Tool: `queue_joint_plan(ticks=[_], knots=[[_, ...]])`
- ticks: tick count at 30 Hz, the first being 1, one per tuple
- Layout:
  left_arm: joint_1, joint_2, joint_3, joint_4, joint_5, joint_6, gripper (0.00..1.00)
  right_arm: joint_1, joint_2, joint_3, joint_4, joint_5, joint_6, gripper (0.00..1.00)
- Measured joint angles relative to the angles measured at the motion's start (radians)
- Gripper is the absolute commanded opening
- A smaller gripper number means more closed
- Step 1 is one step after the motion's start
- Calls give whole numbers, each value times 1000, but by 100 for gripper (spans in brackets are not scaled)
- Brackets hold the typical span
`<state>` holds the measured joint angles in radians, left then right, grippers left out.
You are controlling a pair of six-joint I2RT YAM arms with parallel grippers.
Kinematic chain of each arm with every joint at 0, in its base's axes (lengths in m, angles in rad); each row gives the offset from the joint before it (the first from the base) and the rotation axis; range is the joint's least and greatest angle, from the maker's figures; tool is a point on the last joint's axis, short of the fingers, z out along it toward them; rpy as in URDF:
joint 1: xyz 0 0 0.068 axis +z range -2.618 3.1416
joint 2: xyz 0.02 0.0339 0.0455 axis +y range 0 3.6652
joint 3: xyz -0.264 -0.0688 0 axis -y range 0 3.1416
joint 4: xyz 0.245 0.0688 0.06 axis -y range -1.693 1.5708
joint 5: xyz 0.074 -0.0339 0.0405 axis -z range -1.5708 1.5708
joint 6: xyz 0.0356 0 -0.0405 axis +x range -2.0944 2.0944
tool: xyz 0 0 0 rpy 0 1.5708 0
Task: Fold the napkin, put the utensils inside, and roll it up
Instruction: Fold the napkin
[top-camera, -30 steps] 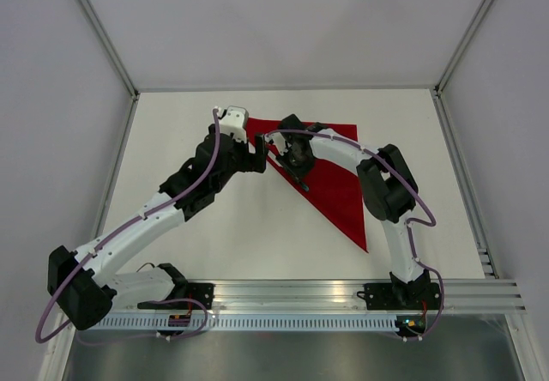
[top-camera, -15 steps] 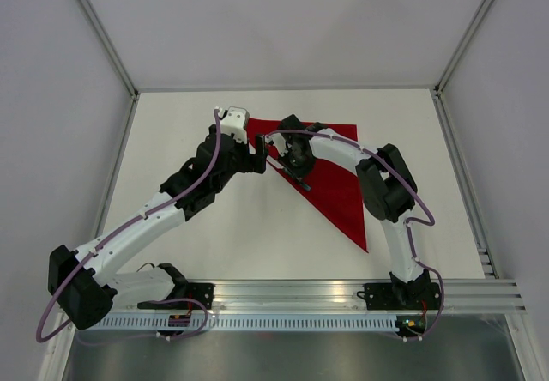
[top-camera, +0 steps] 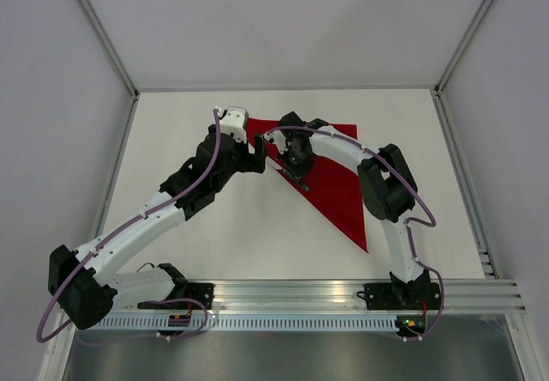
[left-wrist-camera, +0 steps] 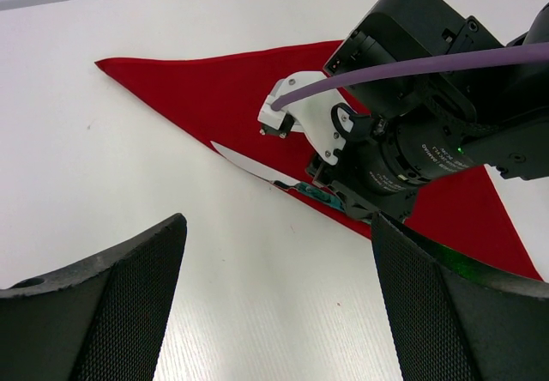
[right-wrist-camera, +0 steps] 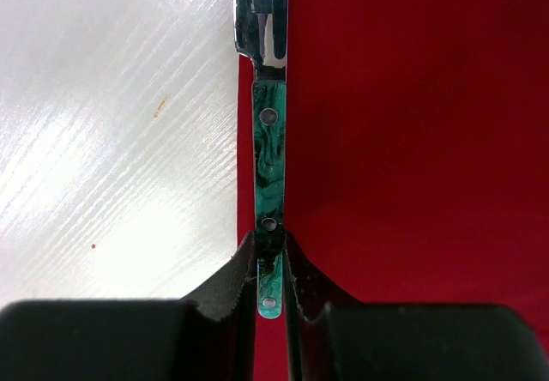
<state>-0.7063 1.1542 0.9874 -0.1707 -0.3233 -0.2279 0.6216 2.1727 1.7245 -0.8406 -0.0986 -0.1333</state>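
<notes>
Napkin (top-camera: pixel 339 188) is lying flat on the white table (top-camera: pixel 240 235), folded into a red triangle; its long edge is running at a slant. Knife (right-wrist-camera: pixel 270 166) is lying right along that long edge of the napkin; its green handle is sitting just inside the edge over the red cloth, & its silver blade is poking past the edge over the white. R gripper (right-wrist-camera: pixel 270 245) is pinching the handle near its end, fingers squeezing tight on both sides; R arm is reaching over the napkin's far part. L gripper (left-wrist-camera: pixel 276 222) is hanging wide apart w/ nothing in it; it's staying off the napkin, on the white side of the long edge, near the napkin's far-left corner, facing the knife. Can't tell if the knife is resting on the cloth or lifted a bit.
</notes>
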Motion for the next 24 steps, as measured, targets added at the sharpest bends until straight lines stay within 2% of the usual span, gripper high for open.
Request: queue_joint_plan(ticks=[24], knots=[[0, 48, 0, 1, 11, -15, 90, -56, -26, -64, -14, -53, 25, 7]])
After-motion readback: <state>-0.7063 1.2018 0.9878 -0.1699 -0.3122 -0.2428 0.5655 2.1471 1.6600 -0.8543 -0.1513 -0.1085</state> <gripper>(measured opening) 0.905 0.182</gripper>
